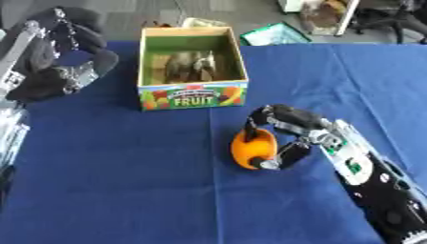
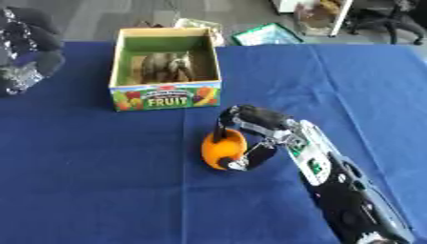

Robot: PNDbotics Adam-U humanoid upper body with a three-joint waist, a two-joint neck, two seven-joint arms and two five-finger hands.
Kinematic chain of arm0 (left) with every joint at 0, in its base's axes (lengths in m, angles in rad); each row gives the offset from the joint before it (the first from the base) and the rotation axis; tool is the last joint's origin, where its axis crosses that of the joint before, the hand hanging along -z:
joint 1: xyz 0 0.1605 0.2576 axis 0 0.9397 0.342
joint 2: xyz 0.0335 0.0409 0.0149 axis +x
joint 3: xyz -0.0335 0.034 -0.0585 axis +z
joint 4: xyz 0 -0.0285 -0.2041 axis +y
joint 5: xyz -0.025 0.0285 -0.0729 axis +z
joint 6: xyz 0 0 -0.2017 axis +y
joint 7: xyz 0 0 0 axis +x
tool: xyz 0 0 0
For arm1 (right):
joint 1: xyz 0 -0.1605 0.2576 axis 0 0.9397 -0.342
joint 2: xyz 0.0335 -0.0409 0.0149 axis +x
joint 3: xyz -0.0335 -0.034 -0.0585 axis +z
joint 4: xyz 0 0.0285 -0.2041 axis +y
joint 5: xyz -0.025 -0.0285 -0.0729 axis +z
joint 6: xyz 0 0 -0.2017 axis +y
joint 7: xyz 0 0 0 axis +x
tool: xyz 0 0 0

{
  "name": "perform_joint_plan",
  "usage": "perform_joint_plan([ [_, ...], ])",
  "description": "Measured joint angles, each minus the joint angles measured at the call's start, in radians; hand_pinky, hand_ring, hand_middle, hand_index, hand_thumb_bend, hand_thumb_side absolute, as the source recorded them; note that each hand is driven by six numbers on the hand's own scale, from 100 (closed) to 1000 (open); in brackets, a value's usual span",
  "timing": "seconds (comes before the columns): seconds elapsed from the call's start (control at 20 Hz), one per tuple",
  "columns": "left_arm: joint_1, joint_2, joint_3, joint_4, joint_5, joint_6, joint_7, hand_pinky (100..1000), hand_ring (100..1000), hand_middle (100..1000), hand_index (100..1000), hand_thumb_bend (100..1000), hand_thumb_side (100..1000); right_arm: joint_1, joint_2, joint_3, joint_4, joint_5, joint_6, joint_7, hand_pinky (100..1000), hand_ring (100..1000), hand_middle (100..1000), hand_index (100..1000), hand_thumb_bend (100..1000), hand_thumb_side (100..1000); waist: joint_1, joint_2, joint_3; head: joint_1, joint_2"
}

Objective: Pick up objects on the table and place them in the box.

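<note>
Blue cloth (image 1: 125, 190) covers the whole table, lying smooth apart from a few faint fold lines.

At the far left, the robot's left hand (image 1: 58, 57) is raised near the upper left corner of the left eye view, above the cloth and to the left of the box. It is black with silver joints, and its fingers are bent loosely inward with nothing between them. It touches none of the objects.

Right of that hand, toward the back of the table, stands an open cardboard box (image 1: 192, 97). Its front panel is printed with pictures of fruit and the word FRUIT. The inside walls are green. Something brownish and grey (image 1: 188, 66) lies on the bottom of the box; its shape is too blurred to make out.

Nearer the camera and a little right of the box, an orange (image 1: 250, 148) sits on the cloth, well apart from the box's front panel. The robot's right hand (image 1: 288, 125) closes around it: fingers curl over the top of the fruit and a thumb presses in from the lower right side, so the orange is held between them. The right arm (image 1: 375, 186) runs from the hand down to the lower right corner.
</note>
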Motion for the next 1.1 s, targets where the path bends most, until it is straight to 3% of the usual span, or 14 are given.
perform_joint_plan([
  [0.05,0.000,0.000,0.000,0.000,0.002,0.001,0.000,656,631,628,753,610,361,-0.003,0.000,0.000,0.001,0.014,-0.010,-0.010,767,628,307,453,146,100,-0.001,0.000,0.000,0.000,0.000],
  [0.15,0.001,0.000,0.000,0.000,0.004,0.001,0.000,656,631,627,753,610,360,-0.008,0.000,-0.001,0.002,0.037,-0.033,-0.033,762,620,290,438,175,100,0.000,0.000,0.002,0.000,0.000],
  [0.3,0.001,0.000,0.000,-0.001,0.006,0.001,0.000,655,629,625,752,611,357,-0.023,-0.002,-0.007,0.002,0.051,-0.069,-0.069,750,600,251,402,139,100,0.000,0.000,0.006,0.000,0.000],
  [0.6,-0.002,-0.012,-0.001,-0.006,0.015,0.003,-0.003,654,627,621,752,609,358,-0.112,-0.035,-0.053,-0.002,0.001,-0.119,-0.120,739,589,246,400,195,100,-0.003,0.000,0.024,-0.003,0.000],
  [0.75,-0.012,-0.026,-0.006,-0.006,0.022,0.007,-0.009,654,626,621,752,609,358,-0.159,-0.051,-0.081,0.004,-0.021,-0.131,-0.140,733,583,243,398,184,100,-0.004,0.002,0.045,-0.010,-0.004],
  [0.8,-0.017,-0.030,-0.007,-0.007,0.023,0.007,-0.013,654,626,621,753,609,357,-0.170,-0.054,-0.091,0.011,-0.024,-0.134,-0.148,729,579,246,402,144,100,-0.004,0.004,0.052,-0.011,-0.007],
  [0.9,-0.030,-0.040,-0.012,-0.009,0.027,0.008,-0.021,652,624,620,753,606,353,-0.192,-0.061,-0.113,0.033,-0.025,-0.138,-0.165,726,578,250,408,191,100,-0.003,0.013,0.073,-0.019,-0.012],
  [1.05,-0.053,-0.058,-0.019,-0.012,0.037,0.009,-0.033,651,622,618,752,608,359,-0.222,-0.065,-0.142,0.071,-0.017,-0.142,-0.194,721,579,254,414,143,100,-0.004,0.026,0.105,-0.036,-0.029],
  [1.1,-0.061,-0.064,-0.022,-0.012,0.041,0.010,-0.037,650,622,618,752,608,359,-0.231,-0.066,-0.153,0.085,-0.010,-0.141,-0.207,719,579,253,414,166,100,-0.004,0.031,0.116,-0.043,-0.035],
])
